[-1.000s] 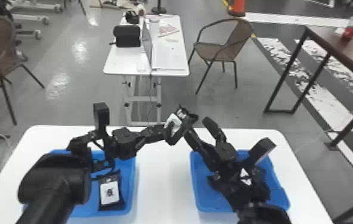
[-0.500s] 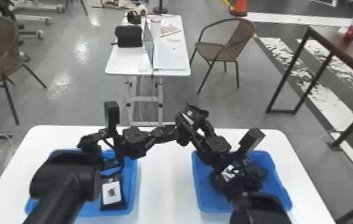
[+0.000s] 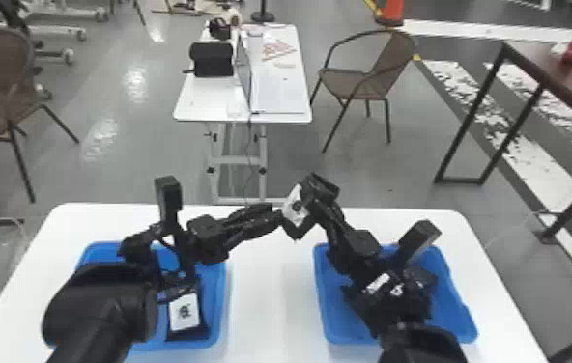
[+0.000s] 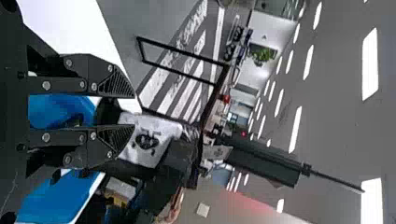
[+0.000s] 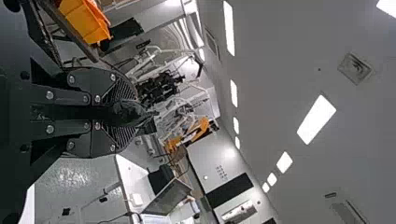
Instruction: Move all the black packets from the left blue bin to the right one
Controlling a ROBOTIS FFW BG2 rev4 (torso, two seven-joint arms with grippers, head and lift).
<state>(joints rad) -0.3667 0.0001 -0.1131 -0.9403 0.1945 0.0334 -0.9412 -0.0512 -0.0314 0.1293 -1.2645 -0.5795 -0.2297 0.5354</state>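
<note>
Black film and a white label mark the raised packet, which is above the white table, between the two bins. Compared with half a second ago, both arms are drawn back a little towards their own sides, and much more of the label shows. The label faces the robot and the left gripper. The packet's long axis looks close to upright, leaning slightly.

The right gripper pinches the packet; in the right wrist view its fingers squeeze black film between them. The left gripper's fingers stand a little apart, with the packet's edge at their gap; I cannot tell whether they touch it.

Another black packet lies label up in the left blue bin, its long axis pointing roughly away from the robot. The right arm reaches over the right blue bin.
</note>
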